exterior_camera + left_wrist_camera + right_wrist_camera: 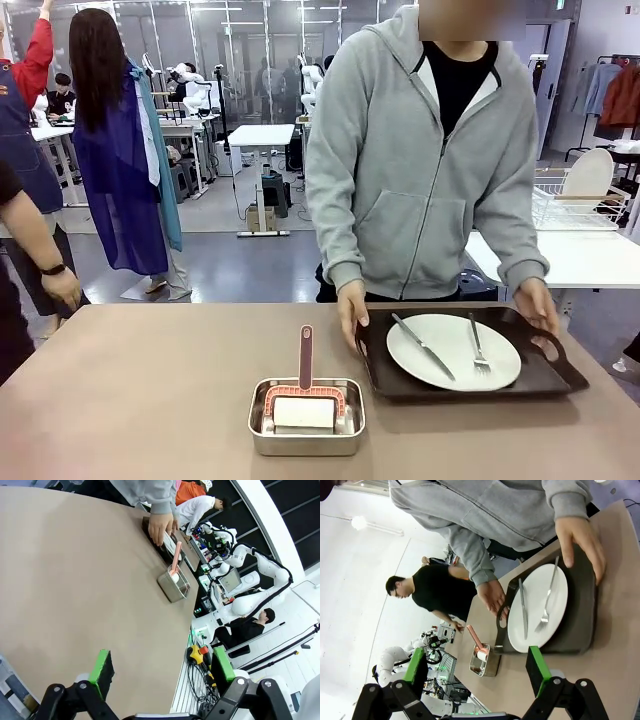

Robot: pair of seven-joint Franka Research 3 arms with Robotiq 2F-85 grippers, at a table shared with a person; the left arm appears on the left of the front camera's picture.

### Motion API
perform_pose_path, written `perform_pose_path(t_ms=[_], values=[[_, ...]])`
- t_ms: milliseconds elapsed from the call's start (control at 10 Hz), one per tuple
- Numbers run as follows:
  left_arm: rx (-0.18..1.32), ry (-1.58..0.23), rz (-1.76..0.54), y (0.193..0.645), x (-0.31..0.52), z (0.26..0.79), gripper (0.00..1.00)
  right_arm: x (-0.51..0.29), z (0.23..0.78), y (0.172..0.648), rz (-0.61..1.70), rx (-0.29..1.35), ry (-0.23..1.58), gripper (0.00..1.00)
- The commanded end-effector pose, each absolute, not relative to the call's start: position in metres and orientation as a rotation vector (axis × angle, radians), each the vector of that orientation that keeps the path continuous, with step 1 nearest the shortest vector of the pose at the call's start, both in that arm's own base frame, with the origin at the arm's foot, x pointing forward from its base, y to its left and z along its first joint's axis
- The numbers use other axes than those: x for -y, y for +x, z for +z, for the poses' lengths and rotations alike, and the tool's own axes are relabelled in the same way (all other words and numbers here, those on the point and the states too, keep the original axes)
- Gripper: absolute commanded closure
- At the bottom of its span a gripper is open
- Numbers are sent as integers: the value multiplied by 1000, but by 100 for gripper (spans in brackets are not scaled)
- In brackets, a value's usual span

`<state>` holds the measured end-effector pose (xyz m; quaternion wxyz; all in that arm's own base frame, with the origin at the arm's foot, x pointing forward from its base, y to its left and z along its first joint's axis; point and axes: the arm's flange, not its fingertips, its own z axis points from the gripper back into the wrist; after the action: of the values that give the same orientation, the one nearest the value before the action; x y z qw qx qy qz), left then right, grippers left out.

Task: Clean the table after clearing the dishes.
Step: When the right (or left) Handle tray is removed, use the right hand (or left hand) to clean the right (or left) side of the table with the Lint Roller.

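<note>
The tray [540,385] with the white plate [453,350], knife [422,345] and fork [477,345] sits on the table [150,390] by its far edge, toward the right side. A person's hands [352,312] hold the tray at both ends. The steel pan [258,425] sits by the near edge, just left of the tray. The right gripper [476,665] is spread wide and holds nothing. The tray lies ahead of it, not touching. The left gripper [162,666] is spread wide too, and the tray is far from it.

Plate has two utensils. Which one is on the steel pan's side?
The knife: a plain blade lying diagonally on the half of the plate toward the steel pan. The fork, with tines, lies on the other half.
</note>
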<state>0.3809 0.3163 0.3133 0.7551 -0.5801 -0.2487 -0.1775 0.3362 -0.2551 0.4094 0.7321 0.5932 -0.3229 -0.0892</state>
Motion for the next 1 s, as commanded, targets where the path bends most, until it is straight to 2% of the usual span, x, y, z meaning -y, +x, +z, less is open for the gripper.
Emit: perform_pose_path(t_ms=[0, 900], values=[[539, -1262, -377, 374, -313, 318, 0, 254, 413, 336, -199, 712, 1308, 0], [539, -1262, -377, 374, -313, 318, 0, 255, 409, 336, -196, 710, 1305, 0]])
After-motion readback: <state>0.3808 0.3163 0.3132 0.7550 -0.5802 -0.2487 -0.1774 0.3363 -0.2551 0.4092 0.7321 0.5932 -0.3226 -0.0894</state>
